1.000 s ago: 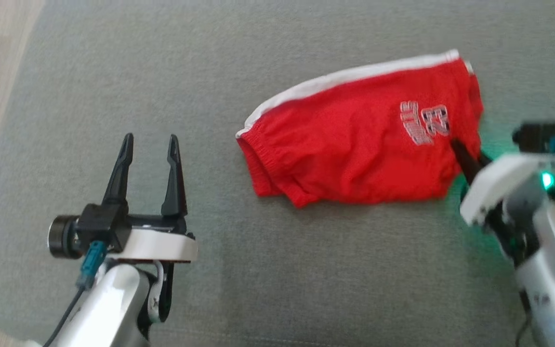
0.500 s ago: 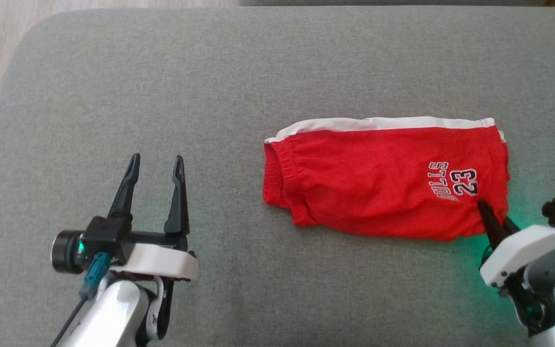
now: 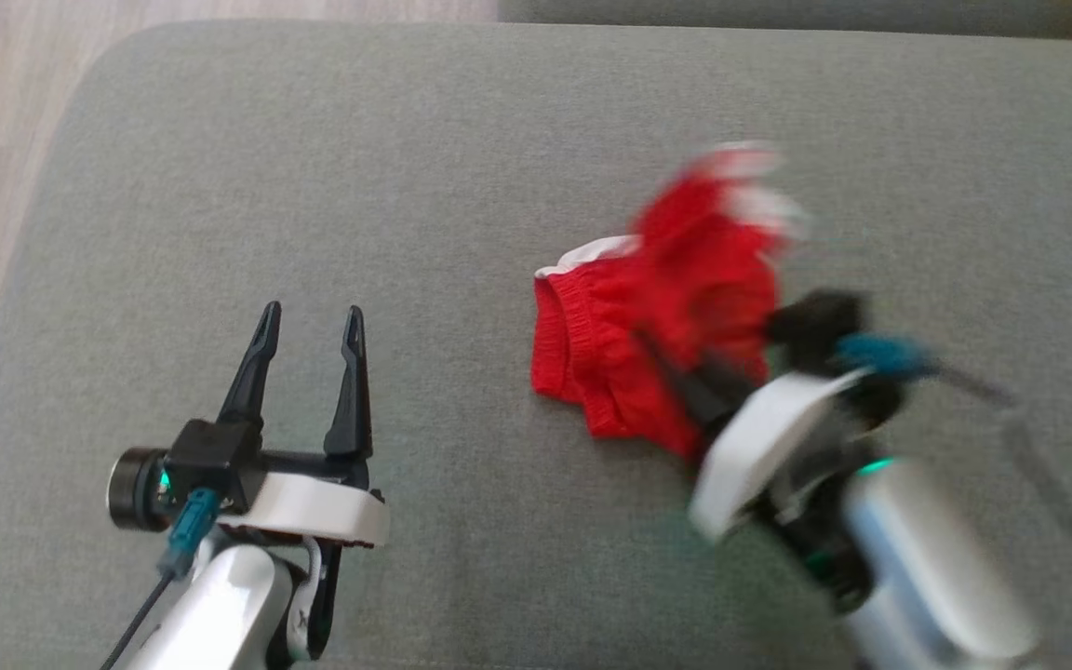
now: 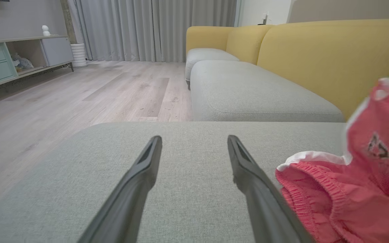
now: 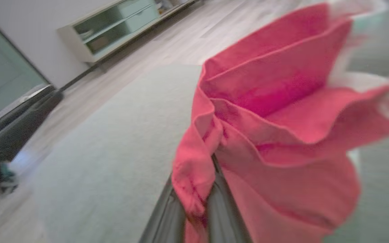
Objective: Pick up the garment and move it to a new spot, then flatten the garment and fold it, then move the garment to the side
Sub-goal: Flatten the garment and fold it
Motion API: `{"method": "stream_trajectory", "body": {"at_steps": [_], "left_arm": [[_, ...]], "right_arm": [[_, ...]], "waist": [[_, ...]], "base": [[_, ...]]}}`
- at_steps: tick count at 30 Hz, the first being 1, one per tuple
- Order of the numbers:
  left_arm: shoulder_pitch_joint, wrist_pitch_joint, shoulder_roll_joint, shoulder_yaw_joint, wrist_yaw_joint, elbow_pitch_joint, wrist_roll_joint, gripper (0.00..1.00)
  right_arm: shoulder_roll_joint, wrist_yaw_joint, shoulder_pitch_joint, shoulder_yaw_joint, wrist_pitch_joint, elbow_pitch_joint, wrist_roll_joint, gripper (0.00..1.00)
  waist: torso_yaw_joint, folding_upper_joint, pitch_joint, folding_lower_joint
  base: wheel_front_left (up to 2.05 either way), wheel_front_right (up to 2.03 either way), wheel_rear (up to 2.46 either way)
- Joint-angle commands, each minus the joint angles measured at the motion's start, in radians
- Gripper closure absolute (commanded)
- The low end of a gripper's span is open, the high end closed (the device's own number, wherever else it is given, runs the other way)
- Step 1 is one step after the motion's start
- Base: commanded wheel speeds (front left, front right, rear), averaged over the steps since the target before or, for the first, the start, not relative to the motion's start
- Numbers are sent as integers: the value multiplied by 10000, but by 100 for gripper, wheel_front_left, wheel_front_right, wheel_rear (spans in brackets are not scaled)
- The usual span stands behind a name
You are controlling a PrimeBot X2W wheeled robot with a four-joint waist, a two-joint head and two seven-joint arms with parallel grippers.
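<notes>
The red shorts [image 3: 676, 279] are sitting right of centre in the head view, on a wide grey seat cushion [image 3: 406, 186], and are partly raised off it. The elastic waistband end with its white trim is resting on the fabric at the middle of the frame. The other end is standing up in a blurred bunch toward the upper right. The right gripper [image 3: 664, 361] is reaching in from the lower right of that view, its two dark fingers pressed together and pinching a fold of the red cloth. The right wrist view is showing the same grip close up, with the fabric fanning out in pleats above the fingers across the centre and right of the frame. The left gripper [image 3: 312, 316] is hovering at the lower left of the head view, well apart from the shorts, its fingers spread wide and holding nothing. In the left wrist view those fingers are pointing across the bare cushion, with the shorts bunching at the lower right just beside the right-hand finger. A yellow sofa back [image 4: 316, 57] is filling the upper right there. A pale wooden floor [image 4: 79, 94], a low cabinet [image 4: 12, 57] and grey curtains [image 4: 147, 27] are showing at the upper left.
</notes>
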Motion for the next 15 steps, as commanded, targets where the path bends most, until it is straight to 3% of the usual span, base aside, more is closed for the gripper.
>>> {"method": "stream_trajectory", "body": {"at_steps": [1,2,3,4,9,15], "left_arm": [[-247,-52,155,310,55,-296,-65,0],[-249,-69,129,302,55,-287,-81,0],[-256,-89,109,294,46,-268,-96,0],[-261,-108,90,289,38,-243,-112,0],[-260,-197,68,302,38,-167,-151,0],[-221,-291,86,364,119,-93,-180,0]], "right_arm": [[319,-17,-230,771,20,89,292,100],[379,-17,-276,1024,-11,328,377,100],[418,-17,-291,1203,-12,600,415,80],[463,-17,-308,1365,-43,817,476,0],[554,-17,-403,1745,-789,1070,672,0],[162,-17,-434,1544,-3223,152,713,0]], "waist": [[121,-1,85,0],[174,-1,114,0],[220,-1,142,0],[259,-1,168,0],[319,-1,267,0],[192,-1,300,0]], "base": [[0,0,0],[0,0,0],[0,0,0],[0,0,0],[0,0,0],[0,0,0]]}}
